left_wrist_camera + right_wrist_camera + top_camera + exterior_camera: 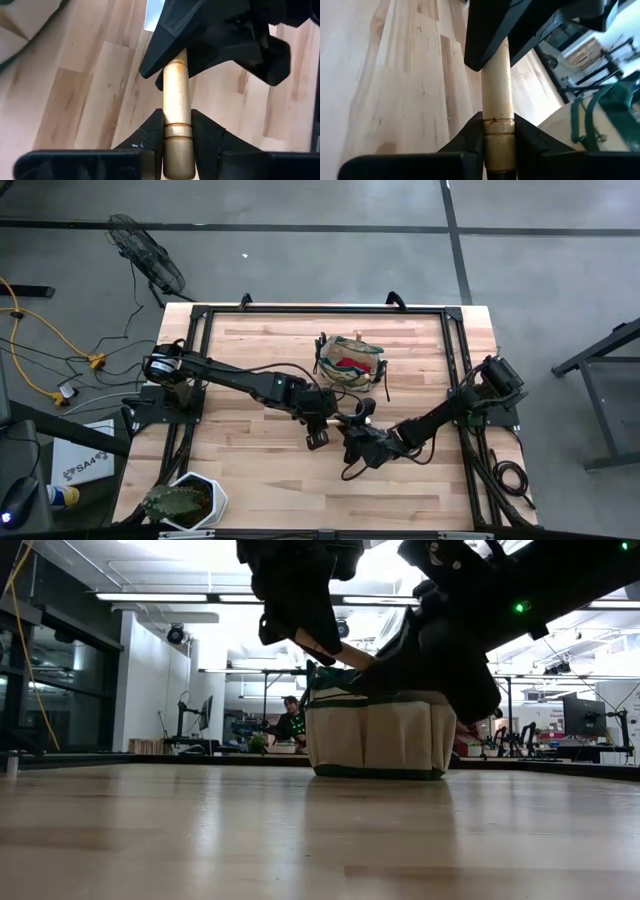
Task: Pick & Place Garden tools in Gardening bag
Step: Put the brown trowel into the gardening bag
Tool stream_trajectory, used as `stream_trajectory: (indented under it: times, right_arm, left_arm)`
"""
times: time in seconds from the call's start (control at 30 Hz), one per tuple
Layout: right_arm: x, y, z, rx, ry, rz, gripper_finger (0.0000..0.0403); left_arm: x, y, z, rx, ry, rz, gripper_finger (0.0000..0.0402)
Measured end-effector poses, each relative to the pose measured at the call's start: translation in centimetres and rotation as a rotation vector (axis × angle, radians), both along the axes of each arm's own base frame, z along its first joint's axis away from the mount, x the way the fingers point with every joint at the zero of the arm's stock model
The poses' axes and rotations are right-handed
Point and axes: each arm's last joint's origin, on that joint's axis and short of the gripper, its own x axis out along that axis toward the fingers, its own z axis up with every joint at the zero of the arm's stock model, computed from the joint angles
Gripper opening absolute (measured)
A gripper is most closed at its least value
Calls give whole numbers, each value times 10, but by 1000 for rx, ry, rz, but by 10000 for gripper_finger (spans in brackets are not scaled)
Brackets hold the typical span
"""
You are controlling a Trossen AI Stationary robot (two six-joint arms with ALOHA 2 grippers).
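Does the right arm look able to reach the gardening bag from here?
Probably yes: the right gripper sits just in front of the gardening bag, sharing a wooden tool handle with the left gripper.

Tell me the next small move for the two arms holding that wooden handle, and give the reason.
Probably the left gripper should let go. Both it and the right gripper clamp the same wooden handle in mid-air, off the table, beside the gardening bag. A handover seems under way, and one arm must release before the other can carry the tool to the bag.

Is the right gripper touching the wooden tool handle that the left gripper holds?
Touching. The right wrist view shows the right gripper with both fingers pressed against the wooden handle; the left gripper clamps the same handle.
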Motion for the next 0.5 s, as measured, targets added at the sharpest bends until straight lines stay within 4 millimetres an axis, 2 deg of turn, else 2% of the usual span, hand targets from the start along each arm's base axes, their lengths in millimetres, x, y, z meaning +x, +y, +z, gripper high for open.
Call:
stream_trajectory:
  times: [0.27, 0.5]
  right_arm:
    - [-1, 0, 1, 155, -80, -61, 54]
    - [-2, -1, -1, 242, -111, -115, 54]
  left_arm:
    - [-1, 3, -1, 146, 6, -66, 156]
    - [-10, 7, 0, 273, 68, -76, 164]
